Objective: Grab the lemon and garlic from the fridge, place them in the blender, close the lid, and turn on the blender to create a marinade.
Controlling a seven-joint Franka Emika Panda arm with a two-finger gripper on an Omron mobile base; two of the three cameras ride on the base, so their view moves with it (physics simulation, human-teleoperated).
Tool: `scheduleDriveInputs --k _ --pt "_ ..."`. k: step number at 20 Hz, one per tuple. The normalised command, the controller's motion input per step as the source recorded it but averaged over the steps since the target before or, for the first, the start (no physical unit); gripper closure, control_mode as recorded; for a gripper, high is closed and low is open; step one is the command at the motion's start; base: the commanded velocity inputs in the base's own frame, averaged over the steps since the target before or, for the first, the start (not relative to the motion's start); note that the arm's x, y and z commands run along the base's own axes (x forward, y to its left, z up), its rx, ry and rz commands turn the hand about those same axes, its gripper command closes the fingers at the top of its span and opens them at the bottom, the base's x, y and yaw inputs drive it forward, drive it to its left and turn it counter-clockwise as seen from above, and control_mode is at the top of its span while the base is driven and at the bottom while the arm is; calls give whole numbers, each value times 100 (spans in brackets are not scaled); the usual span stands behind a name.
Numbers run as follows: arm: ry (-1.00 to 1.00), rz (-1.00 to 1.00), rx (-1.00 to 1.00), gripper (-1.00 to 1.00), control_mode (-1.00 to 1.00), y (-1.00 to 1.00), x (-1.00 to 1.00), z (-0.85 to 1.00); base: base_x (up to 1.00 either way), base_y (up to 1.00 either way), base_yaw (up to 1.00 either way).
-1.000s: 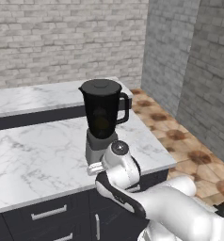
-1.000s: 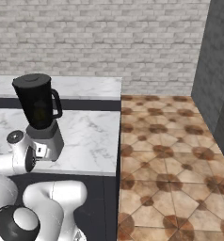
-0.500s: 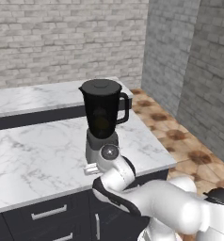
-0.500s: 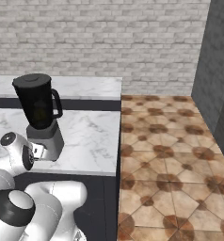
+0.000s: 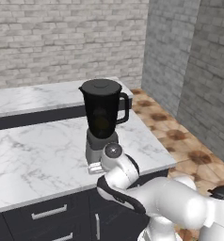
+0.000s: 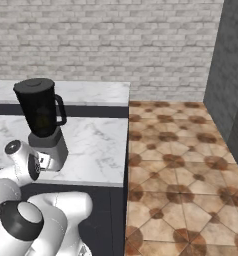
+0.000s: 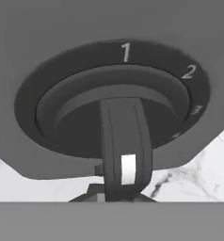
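Left base view
Blender (image 5: 102,123): tall black see-through jar with spout and side handle at its 3 o'clock, on a grey square base; stands on the front counter near its right end.
Lid (image 5: 100,85): flat round dark grey disc seated on the jar mouth.
Counter (image 5: 34,155): white marble with grey veins, smooth; dark drawers with silver bar handles below.
Arm (image 5: 147,197): glossy white, rounded, rising from 5 o'clock; its wrist presses up to the base's front.
Wall (image 5: 62,40): rough grey brick.

Right base view
Blender (image 6: 41,120): at 9 o'clock, a faint yellowish tint inside the jar, too dim to name.
Gripper (image 6: 47,162): small, against the grey base's front; its state is unclear from here.
Floor (image 6: 181,165): brown tiles with dark round patterns.

Hand view
Knob (image 7: 125,141): round black dial with a raised bar grip pointing to 6 o'clock, a white mark on the bar; numerals 1, 2, 3 run from 12 to 3 o'clock on the ring.
Gripper: fingers squeezed fully together just below the bar; whether they touch it I cannot tell.
Blender base (image 7: 48,28): flat matte grey.
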Motion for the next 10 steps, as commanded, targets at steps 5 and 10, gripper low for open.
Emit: scheduleDriveInputs --k 5,10 --pt "-15 0 0 100 -100 -1 -18 -50 0 0 0" --pt "-18 0 0 100 -100 0 -35 -90 0 0 0"
